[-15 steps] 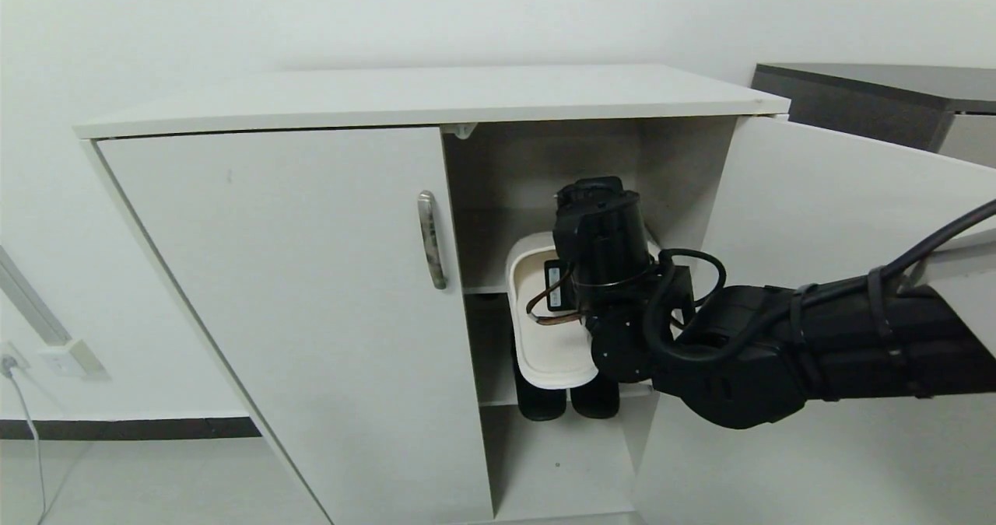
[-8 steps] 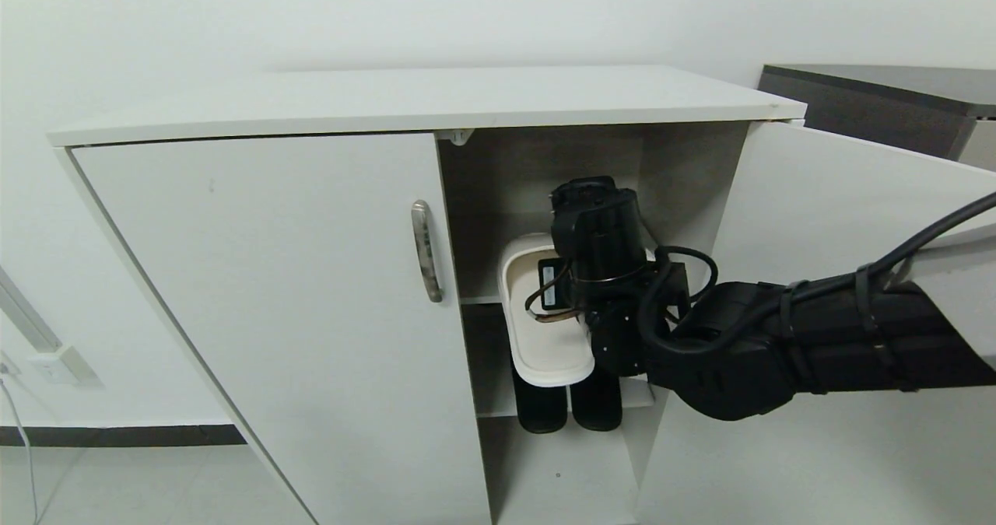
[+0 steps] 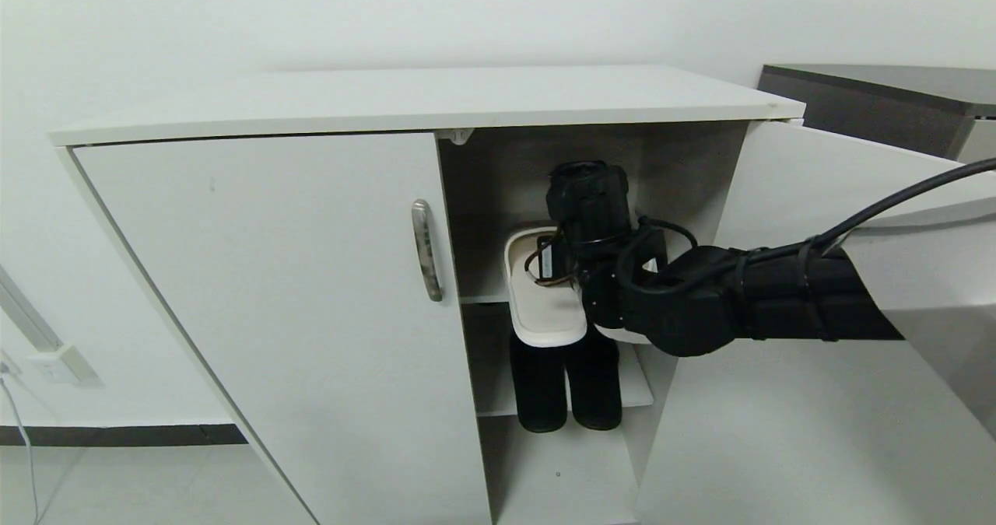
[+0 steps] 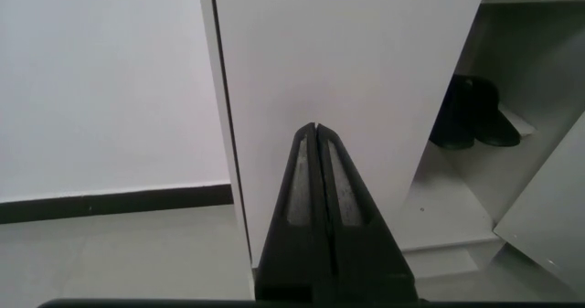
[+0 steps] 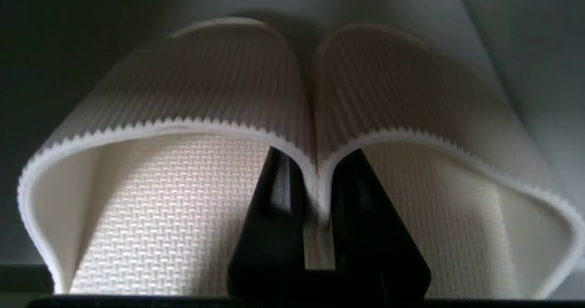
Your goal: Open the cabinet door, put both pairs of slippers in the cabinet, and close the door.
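The cabinet (image 3: 420,101) has its right door (image 3: 817,198) swung open and its left door (image 3: 272,276) shut, so step 1 is done. 1 pair, the black slippers (image 3: 564,385), already sits on the lower shelf (image 3: 634,389), toes toward the far wall and heels over the near edge. The second pair, the white slippers (image 3: 541,307), is at the upper shelf (image 3: 482,290), heels jutting out toward the near side. The right gripper (image 5: 315,175) is clamped on the 2 inner edges pressed together. Whether the soles rest on that shelf cannot be told. The left gripper (image 4: 316,139) hangs low before the left door, fingers together on nothing. Left to do, by my reading: seat and release the white pair, draw the arm out, and close the right door.
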{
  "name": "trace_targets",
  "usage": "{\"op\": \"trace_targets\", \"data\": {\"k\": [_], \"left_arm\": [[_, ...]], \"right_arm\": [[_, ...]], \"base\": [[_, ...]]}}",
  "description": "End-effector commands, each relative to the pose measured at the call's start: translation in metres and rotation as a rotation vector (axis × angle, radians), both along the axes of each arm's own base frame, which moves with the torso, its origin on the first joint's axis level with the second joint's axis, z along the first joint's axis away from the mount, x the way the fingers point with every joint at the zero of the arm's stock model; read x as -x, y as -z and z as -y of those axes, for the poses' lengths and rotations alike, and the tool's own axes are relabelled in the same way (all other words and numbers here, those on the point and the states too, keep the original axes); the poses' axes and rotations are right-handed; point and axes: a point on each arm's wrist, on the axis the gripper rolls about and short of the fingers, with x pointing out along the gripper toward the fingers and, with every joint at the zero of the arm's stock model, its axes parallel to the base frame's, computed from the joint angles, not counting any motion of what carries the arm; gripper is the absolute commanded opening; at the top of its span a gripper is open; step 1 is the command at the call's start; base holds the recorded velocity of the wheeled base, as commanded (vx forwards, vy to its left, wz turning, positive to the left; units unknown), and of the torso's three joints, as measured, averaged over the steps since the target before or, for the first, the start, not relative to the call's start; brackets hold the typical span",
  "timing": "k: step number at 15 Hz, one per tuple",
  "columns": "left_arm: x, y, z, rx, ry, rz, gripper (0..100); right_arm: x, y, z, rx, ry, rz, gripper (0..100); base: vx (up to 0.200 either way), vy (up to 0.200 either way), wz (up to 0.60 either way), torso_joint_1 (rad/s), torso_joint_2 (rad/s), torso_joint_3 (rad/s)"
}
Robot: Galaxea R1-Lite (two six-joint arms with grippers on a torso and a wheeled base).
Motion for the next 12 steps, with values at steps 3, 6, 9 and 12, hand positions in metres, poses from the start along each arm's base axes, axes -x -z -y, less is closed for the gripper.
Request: {"op": "trace_targets", "data": {"k": [3,6,9,12], "left_arm": [[0.000,0.000,0.000,0.001,-0.002,-0.001,0],[0.000,0.000,0.000,0.002,-0.002,-0.001,0],[0.000,0.000,0.000,0.002,-0.002,-0.001,0],[0.000,0.000,0.000,0.002,-0.002,-0.001,0]], "right_arm": [[-0.036,0.003,-0.004,-0.023,0.048,0.029,0],[-0.045,0.001,-0.003,-0.032,0.067,0.048,0],[-0.049,0.000,-0.001,0.000,0.065,0.055,0],[-0.052,0.001,0.000,0.019,0.068,0.057,0]], "base": [[0.000,0.000,0.00,0.000,0.00,0.000],[0.000,0.000,0.00,0.000,0.00,0.000],[0.000,0.000,0.00,0.000,0.00,0.000],[0.000,0.000,0.00,0.000,0.00,0.000]]}}
